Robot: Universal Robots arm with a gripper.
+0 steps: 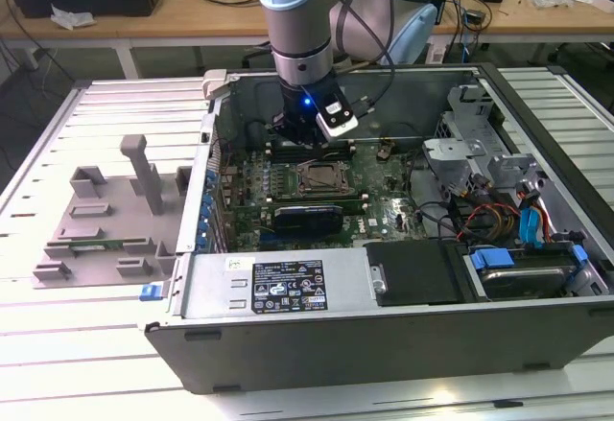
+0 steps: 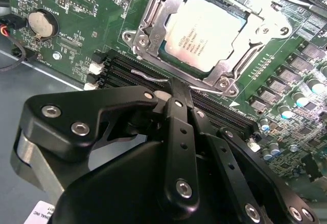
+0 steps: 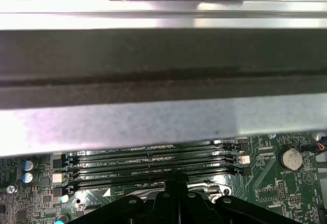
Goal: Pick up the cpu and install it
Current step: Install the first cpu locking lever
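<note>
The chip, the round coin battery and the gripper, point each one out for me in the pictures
chip [image 2: 204,32]: second wrist view, middle of its silvery top, seated in the socket.
coin battery [image 2: 41,24]: second wrist view, centre of its round face.
gripper [image 2: 173,89]: second wrist view, tip of the black fingers above the memory slots.

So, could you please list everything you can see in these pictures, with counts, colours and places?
computer case: one, grey metal, lying open on the slatted table.
motherboard: one, green, on the case floor.
cpu: one, silvery top, seated in the socket frame on the motherboard.
socket frame: one, metal, around the cpu.
memory slots: several, black, in a row beside the socket.
coin battery: one, silver, on the motherboard.
fixture blocks: one grey set, on the table at the exterior view's left of the case.
table: one, pale slatted metal, under everything.
arm: one, grey and pale blue, reaching down into the case.
gripper: one, black, over the memory slots beside the socket.
</note>
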